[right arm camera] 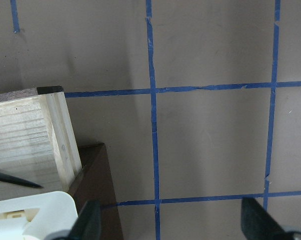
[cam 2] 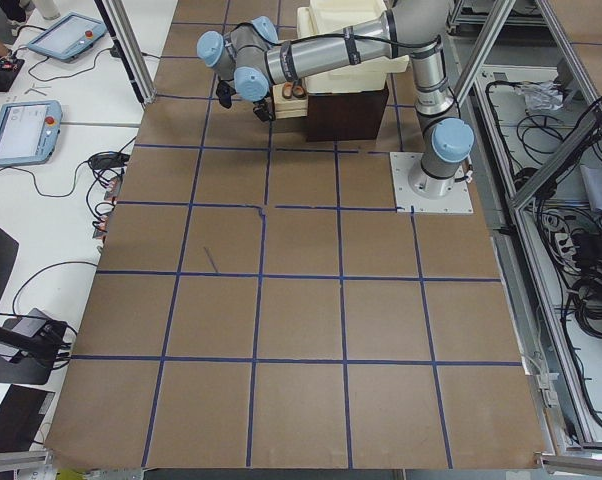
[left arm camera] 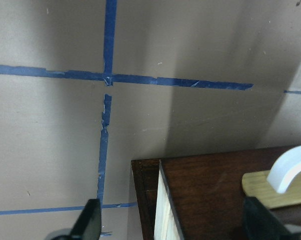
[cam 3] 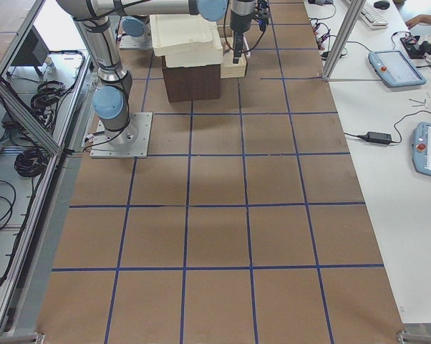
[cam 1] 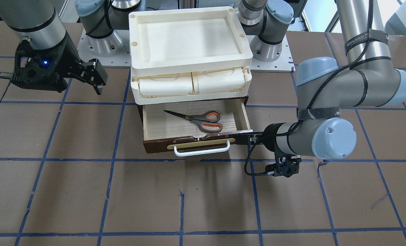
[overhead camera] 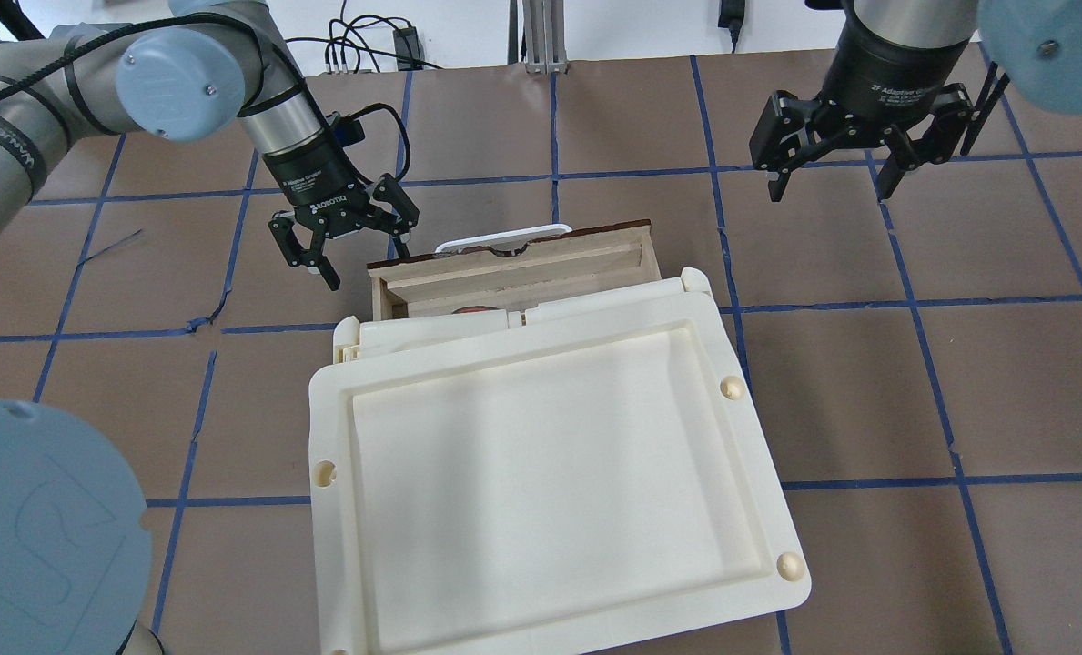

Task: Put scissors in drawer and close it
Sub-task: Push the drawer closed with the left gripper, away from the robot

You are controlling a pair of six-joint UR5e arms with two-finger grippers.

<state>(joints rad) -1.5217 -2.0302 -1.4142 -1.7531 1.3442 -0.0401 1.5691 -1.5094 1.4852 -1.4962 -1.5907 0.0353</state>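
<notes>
The scissors [cam 1: 197,121], with dark blades and grey, orange-lined handles, lie flat inside the open drawer [cam 1: 155,146]. The drawer is a light-wood tray with a dark brown front and a white bar handle [cam 1: 201,151]. My left gripper [overhead camera: 349,244] is open and empty beside the drawer's front corner. In the left wrist view its fingers straddle that corner [left arm camera: 155,170], with the handle [left arm camera: 290,167] at the right. My right gripper [overhead camera: 832,168] is open and empty, above the table off the drawer's other side. The right wrist view shows the drawer's wooden corner [right arm camera: 25,130] and a blade tip [right arm camera: 15,179].
A cream plastic tray [cam 1: 189,58] sits on cream compartments [cam 1: 189,83] stacked over the drawer's cabinet and hides most of the drawer from overhead [overhead camera: 550,473]. Blue tape [cam 1: 114,136] marks a grid on the brown table.
</notes>
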